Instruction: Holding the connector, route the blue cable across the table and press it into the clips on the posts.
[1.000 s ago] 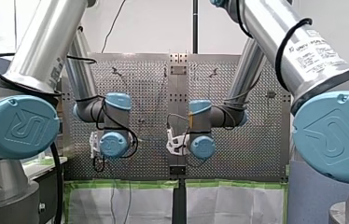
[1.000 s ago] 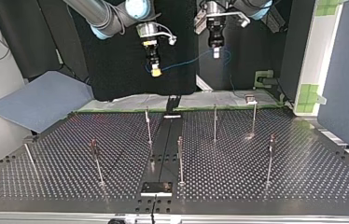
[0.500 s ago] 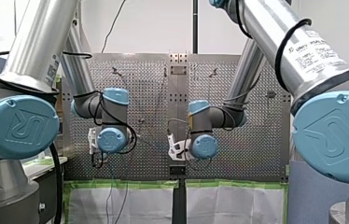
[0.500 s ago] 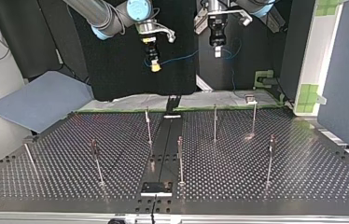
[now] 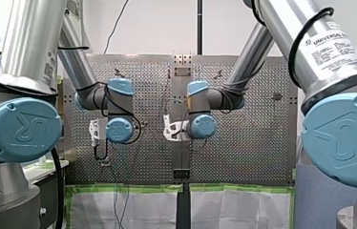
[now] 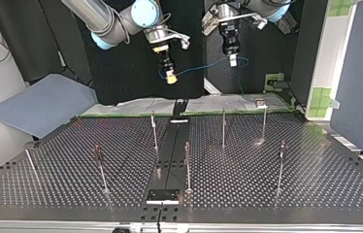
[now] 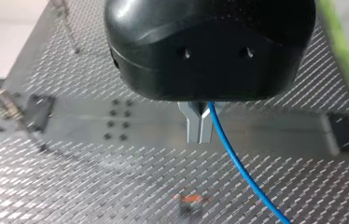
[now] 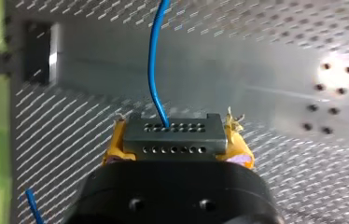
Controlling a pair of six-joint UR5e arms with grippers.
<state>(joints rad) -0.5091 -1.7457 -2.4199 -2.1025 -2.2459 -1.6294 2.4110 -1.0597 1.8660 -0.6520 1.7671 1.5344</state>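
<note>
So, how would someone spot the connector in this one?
Find my right arm, entering at the top view's left. My right gripper, with yellow pads, clamps the connector: a grey block with two rows of holes, the blue cable running out of it.

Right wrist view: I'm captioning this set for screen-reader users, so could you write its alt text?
My right gripper clamps a grey connector, with two rows of small holes, between yellow pads. A blue cable leaves the connector's face and runs ahead over the perforated table.
</note>
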